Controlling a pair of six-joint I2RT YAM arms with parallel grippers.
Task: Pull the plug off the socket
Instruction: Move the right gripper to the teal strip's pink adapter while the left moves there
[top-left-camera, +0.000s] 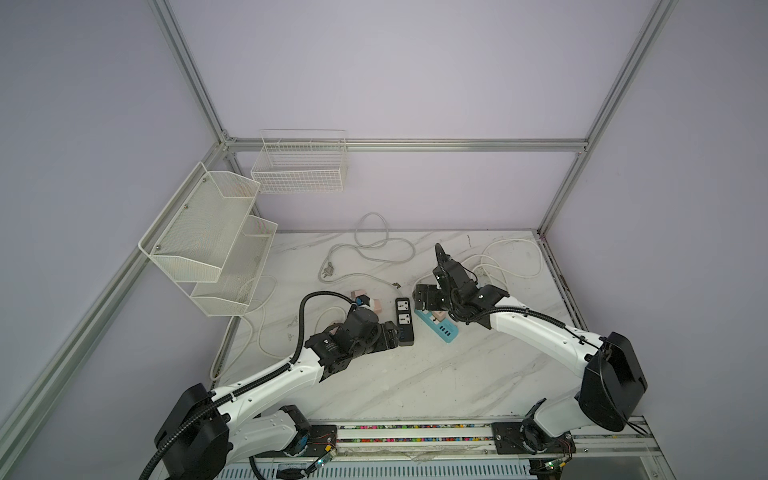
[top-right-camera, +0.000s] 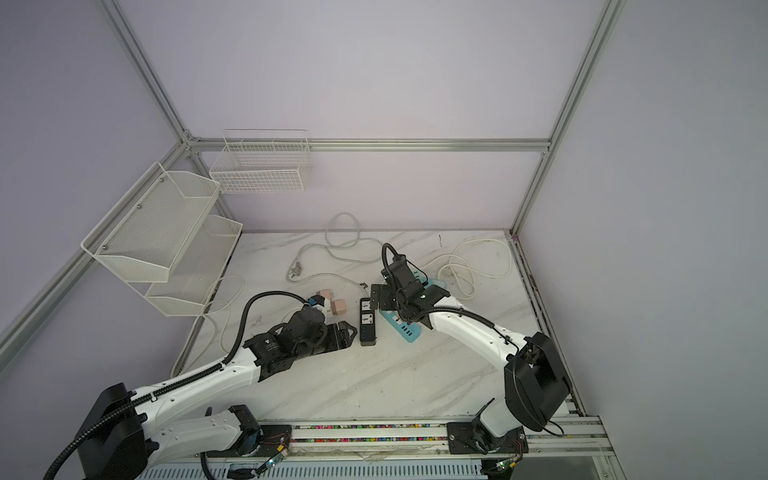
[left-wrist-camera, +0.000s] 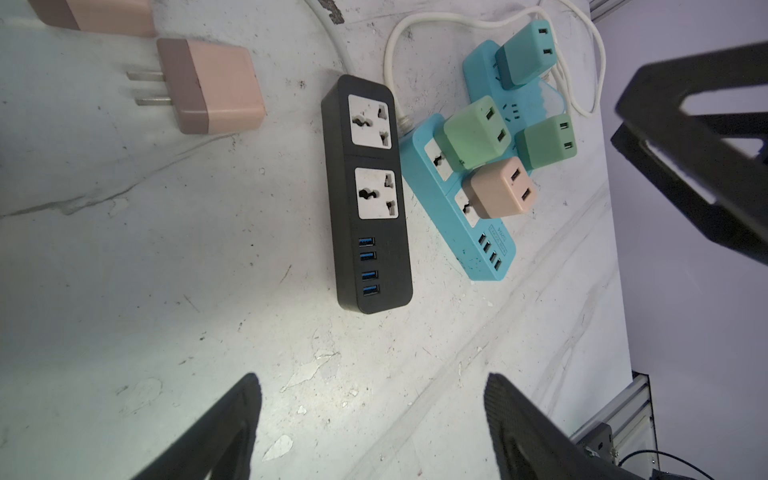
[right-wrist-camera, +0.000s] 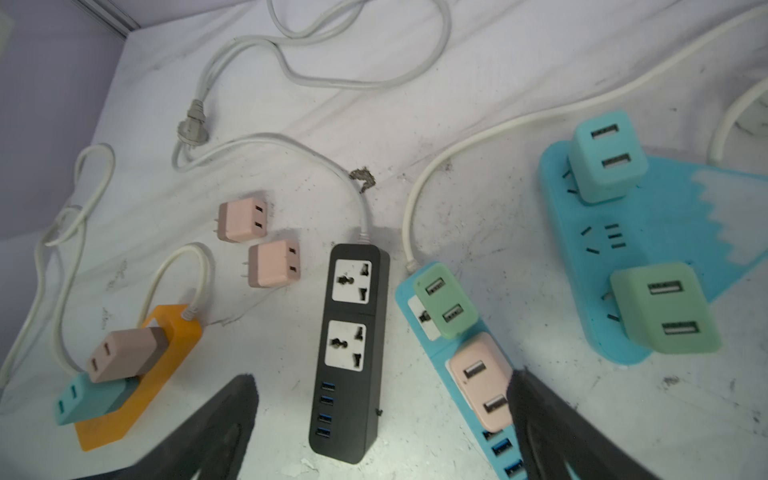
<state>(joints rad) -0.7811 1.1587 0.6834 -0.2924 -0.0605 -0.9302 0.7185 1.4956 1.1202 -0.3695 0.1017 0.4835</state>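
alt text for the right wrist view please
An empty black plastic power strip lies on a white marble tabletop below the open right end effector. Beside it a long blue strip holds a green cube adapter and a pink cube adapter; two loose pink adapters lie nearby.

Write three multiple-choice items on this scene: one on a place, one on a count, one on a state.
1. The two loose pink plugs lie: A in the wire basket; B on the table beside the black strip; C on the mesh shelf.
2. Blue USB ports on the black strip: A two; B four; C six.
3. The black strip's two sockets are: A both filled; B one filled; C both empty.
B: prongs bare, flat on the table. B: four in a row. C: no plug in either.
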